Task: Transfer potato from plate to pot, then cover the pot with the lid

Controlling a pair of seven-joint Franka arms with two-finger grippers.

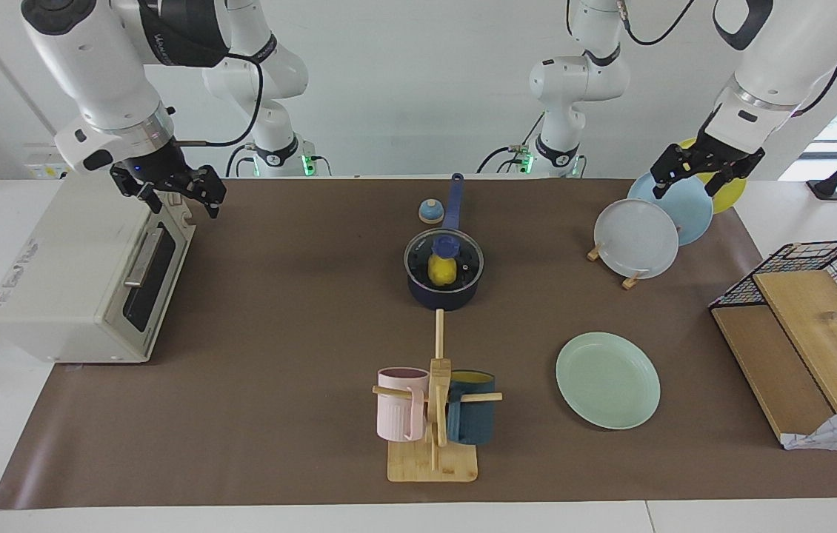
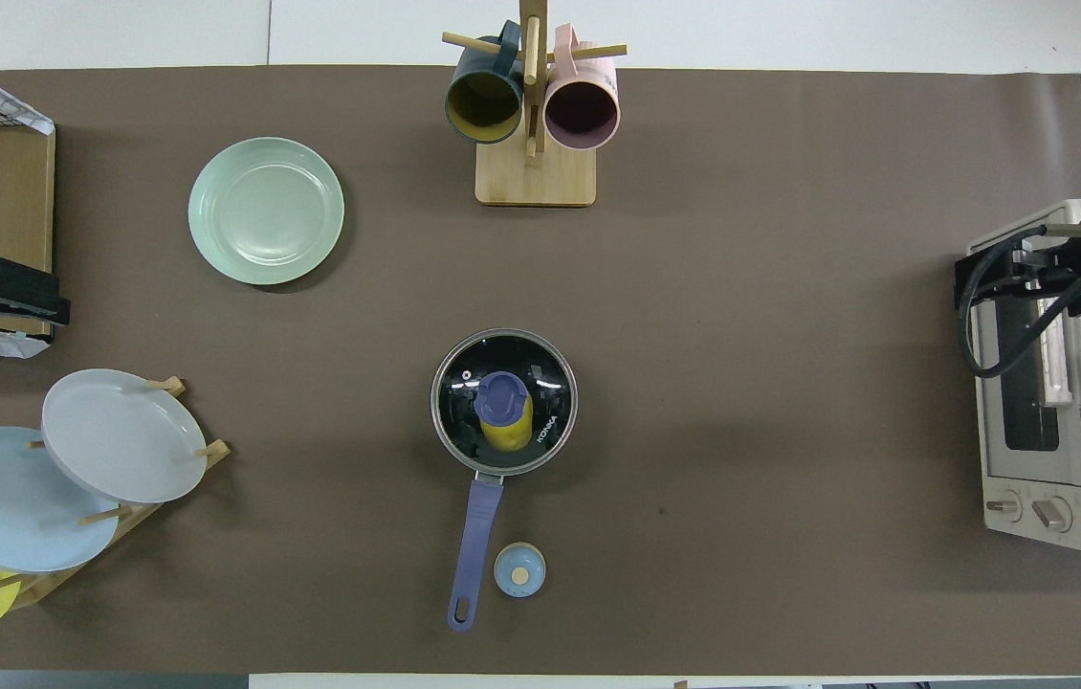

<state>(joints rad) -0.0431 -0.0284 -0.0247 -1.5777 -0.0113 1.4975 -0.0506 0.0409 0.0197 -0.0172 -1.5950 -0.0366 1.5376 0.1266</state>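
Potato (image 1: pixel 443 272) sits in pot (image 1: pixel 445 290) under the seated lid (image 2: pixel 503 402), handle running toward the robots, well clear of both raised grippers: right gripper (image 1: pixel 175 189), jaws apart, over the toaster oven (image 1: pixel 85 274); left gripper (image 1: pixel 700 174), jaws apart, over the racked plates (image 1: pixel 637 237); overhead view hides both jaws.
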